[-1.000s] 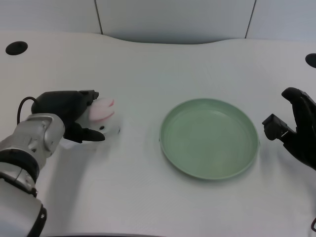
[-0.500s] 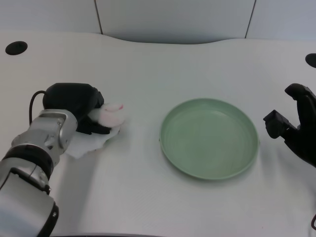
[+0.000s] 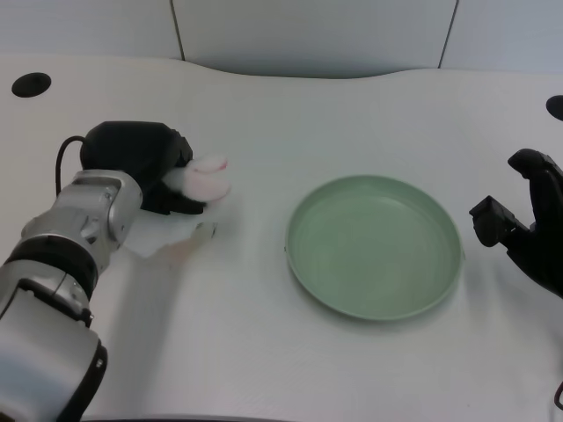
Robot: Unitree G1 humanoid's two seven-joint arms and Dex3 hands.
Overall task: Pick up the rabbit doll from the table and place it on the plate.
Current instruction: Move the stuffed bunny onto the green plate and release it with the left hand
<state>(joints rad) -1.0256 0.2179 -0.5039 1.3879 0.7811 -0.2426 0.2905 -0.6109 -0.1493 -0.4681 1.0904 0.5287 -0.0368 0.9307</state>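
A: Left hand (image 3: 145, 171) wrapped around the rabbit doll (image 3: 195, 189), left of the plate (image 3: 374, 246) and seemingly just off the table (image 3: 281, 114).

B: Best to keep the grip firm, lift higher, carry right over the near rim, lower to the middle before letting go.

A: Anything on the plate?

B: Nothing. Bare green.

A white table (image 3: 264, 105) carries everything here. A round green plate (image 3: 374, 246) lies flat on it, well apart from the left hand (image 3: 141, 163), off toward the hand's fingertip side. The rabbit doll (image 3: 189, 215) is in that hand's grip, its pale body hanging below the fingers; whether it touches the tabletop cannot be told.
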